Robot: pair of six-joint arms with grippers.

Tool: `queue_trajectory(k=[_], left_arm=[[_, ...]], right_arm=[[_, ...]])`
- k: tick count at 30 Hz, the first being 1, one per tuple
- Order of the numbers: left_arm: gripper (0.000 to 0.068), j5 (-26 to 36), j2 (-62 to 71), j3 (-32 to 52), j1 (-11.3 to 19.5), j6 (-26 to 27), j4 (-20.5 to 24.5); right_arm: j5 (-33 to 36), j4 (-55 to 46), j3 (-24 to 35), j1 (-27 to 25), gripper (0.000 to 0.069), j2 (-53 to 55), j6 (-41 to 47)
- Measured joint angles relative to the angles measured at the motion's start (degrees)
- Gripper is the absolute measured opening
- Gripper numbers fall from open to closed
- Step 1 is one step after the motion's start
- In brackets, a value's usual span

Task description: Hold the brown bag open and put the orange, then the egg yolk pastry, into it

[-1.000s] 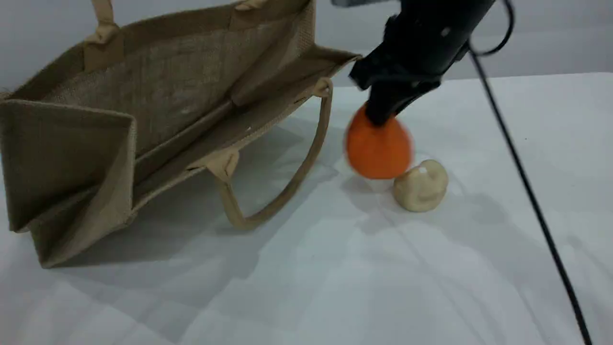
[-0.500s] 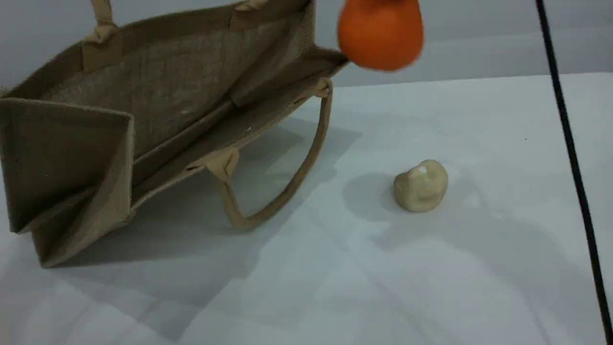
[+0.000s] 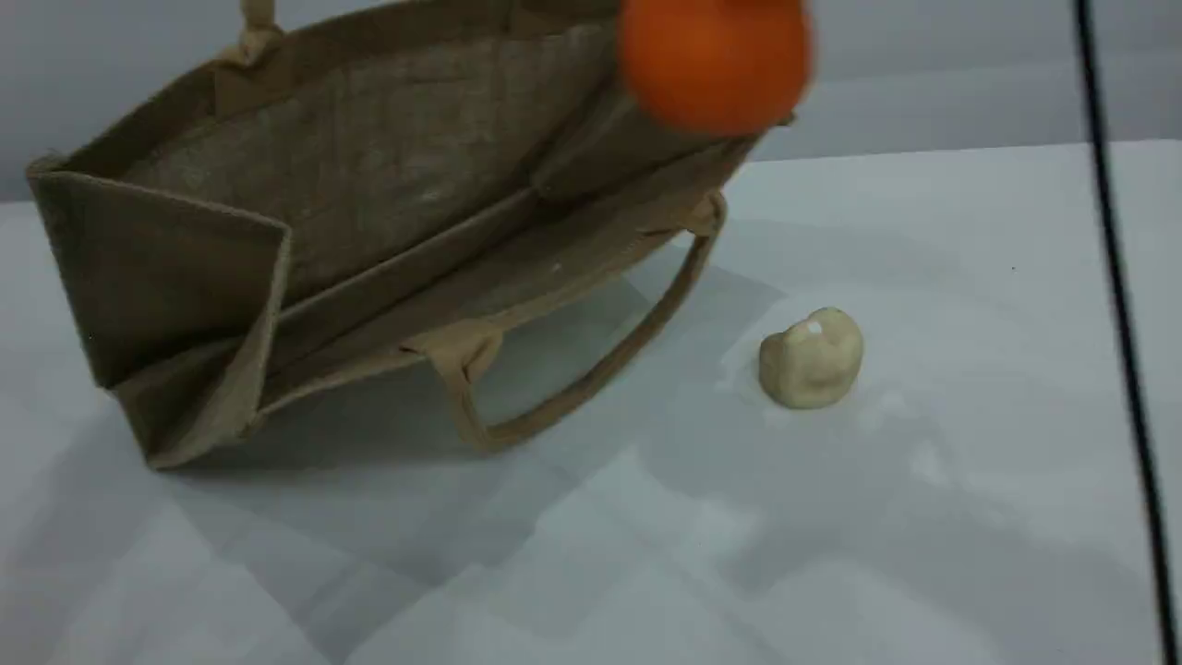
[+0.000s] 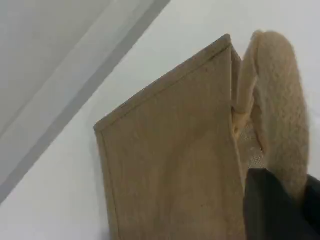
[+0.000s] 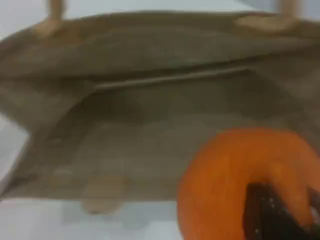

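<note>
The brown bag [image 3: 369, 212] lies tilted at the left of the scene view, its mouth gaping toward the camera and one loop handle [image 3: 591, 379] drooping onto the table. In the left wrist view my left gripper [image 4: 280, 207] is shut on the bag's other padded handle [image 4: 277, 100], beside the bag's side panel [image 4: 170, 165]. The orange [image 3: 716, 60] hangs at the top edge, over the bag's right end. My right gripper [image 5: 275, 215] is shut on the orange [image 5: 235, 185], with the bag's open inside [image 5: 150, 115] beyond it. The egg yolk pastry [image 3: 811, 358] sits alone on the table.
A black cable [image 3: 1117, 323] runs down the right side of the scene view. The white table [image 3: 646, 554] stretches in front of the bag and the pastry. Neither arm's body shows in the scene view.
The orange rose from the table beside the pastry to the top edge, then drifted left. The bag has shifted to the right, under the orange. The pastry stayed put.
</note>
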Motion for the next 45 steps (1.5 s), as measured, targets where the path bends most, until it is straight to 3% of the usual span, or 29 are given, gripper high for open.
queue_trajectory(k=[6, 13, 29, 31, 34, 40, 42, 45], left_arm=[[0.0092, 0.1, 0.0, 0.0, -0.8, -0.1, 0.9], [0.0092, 0.0, 0.0, 0.0, -0.8, -0.4, 0.9], [0.0092, 0.0, 0.0, 0.0, -0.8, -0.5, 0.9], [0.0092, 0.0, 0.0, 0.0, -0.8, -0.5, 0.9], [0.0092, 0.0, 0.0, 0.0, -0.8, -0.6, 1.3], [0.0092, 0.2, 0.0, 0.0, -0.8, -0.6, 1.3], [0.0092, 0.1, 0.0, 0.0, -0.8, -0.6, 1.3], [0.0092, 0.1, 0.0, 0.0, -0.8, -0.6, 1.3]], right_arm=[[-7.9, 2.0, 4.1, 6.7, 0.0043, 0.4, -1.5], [-18.6, 2.3, 4.0, 12.7, 0.0043, 6.3, -3.5], [-22.9, 2.1, -10.9, 12.5, 0.0068, 26.0, -4.7], [-23.4, 2.1, -11.0, 12.5, 0.0104, 26.1, -4.7], [-23.6, 2.1, -11.3, 12.5, 0.0217, 26.1, -4.7], [-20.9, 2.1, -11.3, 12.5, 0.0516, 25.3, -4.7], [-20.3, 2.1, -11.3, 12.4, 0.0565, 24.4, -4.7], [-19.7, 2.0, -11.2, 11.5, 0.0583, 22.3, -4.7]])
